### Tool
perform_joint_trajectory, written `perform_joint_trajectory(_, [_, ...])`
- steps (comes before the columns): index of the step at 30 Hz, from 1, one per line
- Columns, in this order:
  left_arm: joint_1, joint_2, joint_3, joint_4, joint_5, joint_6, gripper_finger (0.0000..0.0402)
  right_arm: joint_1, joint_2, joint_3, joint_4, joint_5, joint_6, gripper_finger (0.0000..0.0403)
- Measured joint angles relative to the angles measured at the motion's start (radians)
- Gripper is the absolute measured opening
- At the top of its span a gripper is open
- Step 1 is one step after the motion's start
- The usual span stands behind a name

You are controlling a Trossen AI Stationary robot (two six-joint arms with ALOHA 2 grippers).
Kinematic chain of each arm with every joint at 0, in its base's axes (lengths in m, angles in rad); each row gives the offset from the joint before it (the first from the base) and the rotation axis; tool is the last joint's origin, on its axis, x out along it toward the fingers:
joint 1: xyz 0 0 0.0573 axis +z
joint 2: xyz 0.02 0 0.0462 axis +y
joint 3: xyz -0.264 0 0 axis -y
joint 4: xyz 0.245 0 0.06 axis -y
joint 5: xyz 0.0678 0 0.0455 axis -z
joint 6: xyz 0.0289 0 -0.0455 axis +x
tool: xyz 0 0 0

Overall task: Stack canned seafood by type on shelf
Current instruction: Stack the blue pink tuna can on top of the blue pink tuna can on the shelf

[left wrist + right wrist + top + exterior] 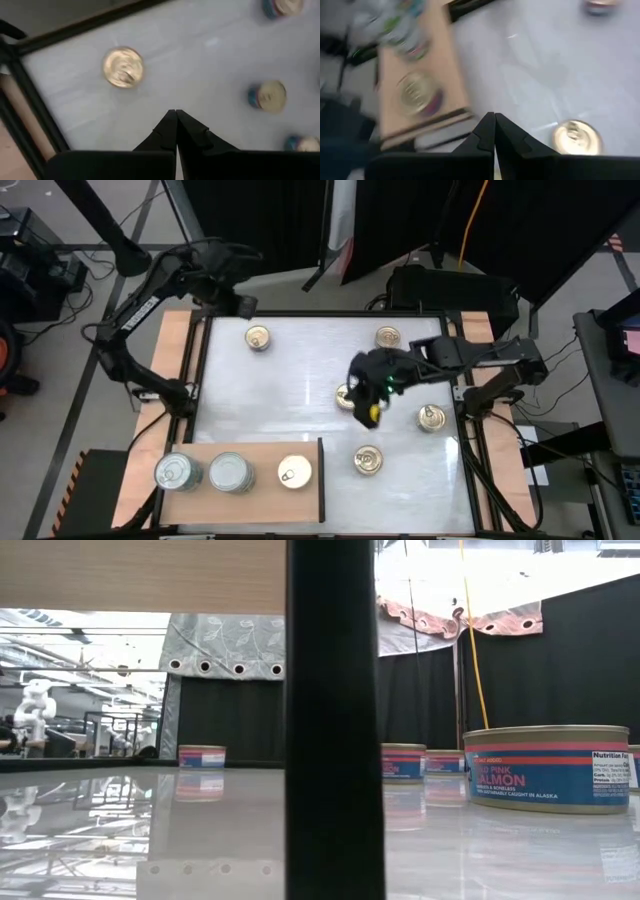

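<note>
Pink salmon lettering on a tin (547, 768) is seen only in the low view; from above, right gripper (368, 398) and left gripper (243, 305) are pinched closed, empty.

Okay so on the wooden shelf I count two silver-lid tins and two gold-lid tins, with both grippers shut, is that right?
Not quite. The high view shows the shelf holding two silver-lid tins but only one gold-lid tin; the other gold tins sit on the white tabletop. Both the left gripper and the right gripper are shut, as you said.
</note>
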Motion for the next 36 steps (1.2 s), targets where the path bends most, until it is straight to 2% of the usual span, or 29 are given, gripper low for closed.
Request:
perform_joint_trajectory(4, [0.041, 0.034, -0.022, 0.009, -0.002, 0.032, 0.0017, -0.082, 0.000, 0.000, 0.008, 0.032, 0.085, 0.0000])
perform_joint_trajectory(11, [0.058, 0.047, -0.227, 0.029, 0.009, 0.102, 0.0061, -0.242, 0.003, 0.000, -0.023, 0.037, 0.183, 0.0000])
perform_joint_trajectory(14, [0.045, 0.041, -0.323, 0.077, 0.004, 0.104, 0.0064, -0.291, 0.021, 0.001, -0.097, 0.051, 0.175, 0.0000])
perform_joint_trajectory(18, [0.039, 0.036, -0.431, 0.138, 0.033, 0.098, 0.0064, -0.326, 0.047, 0.000, -0.162, 0.016, 0.115, 0.0000])
perform_joint_trajectory(22, [0.022, 0.037, -0.521, 0.253, 0.018, 0.010, 0.0065, -0.332, 0.059, -0.024, -0.147, -0.013, 0.091, 0.0000])
perform_joint_trajectory(27, [-0.007, 0.037, -0.601, 0.420, -0.062, -0.108, 0.0065, -0.331, 0.064, -0.079, -0.063, -0.038, 0.092, 0.0000])
perform_joint_trajectory(36, [-0.087, 0.037, -0.675, 0.532, -0.243, -0.334, 0.0065, -0.331, 0.064, -0.090, -0.058, -0.086, 0.050, 0.0000])
